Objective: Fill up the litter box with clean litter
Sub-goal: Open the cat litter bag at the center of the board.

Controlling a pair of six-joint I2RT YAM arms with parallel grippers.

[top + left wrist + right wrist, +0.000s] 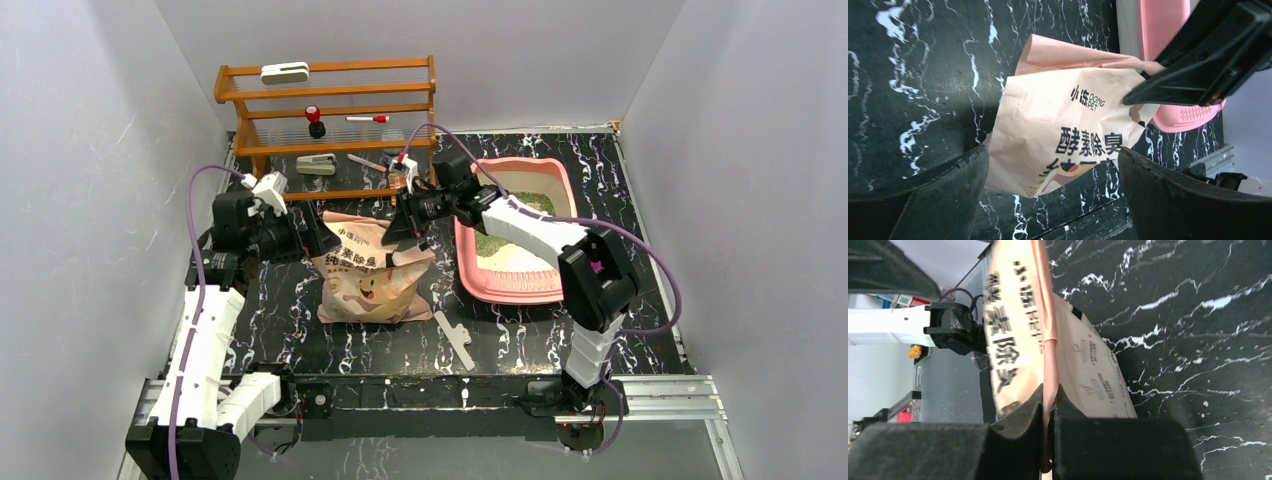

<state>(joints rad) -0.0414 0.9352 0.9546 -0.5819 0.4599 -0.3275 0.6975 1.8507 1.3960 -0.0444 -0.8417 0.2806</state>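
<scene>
Two grippers on one bag, so let me call it from the left. My left gripper (1053, 165) is spread wide, about as far as it goes, and has hold of nothing. Its two dark fingers (943, 200) stand either side of the beige printed bag (370, 275), and I cannot see either one touching the paper. The bag stands on the black marbled table (300, 340), slumped a little, its printed face turned toward my left wrist camera.

Moving across to the bag's top edge, my right gripper (1049, 400) is nipped down tight on the folded pink seam. The jaws are all but together, with just that thin strip of paper between them. So the right hand has the bag by its upper lip and the left is free beside its flank.

Further right, just beside the bag, lies the litter box (505, 292), flat on the table with its long side toward the bag. The clean litter (535, 203) is in there already, in green patches at the far end and along the middle. The near end shows pale beige granules, with no bare floor there.

My read is that the job is partly done. Some granules are in the box and more are wanted. What's left is to get the bag up and over that pink rim, tip it, and pour in more. With one pinch on a thin paper edge, I'd want my left hand under the bag before any lift.
</scene>
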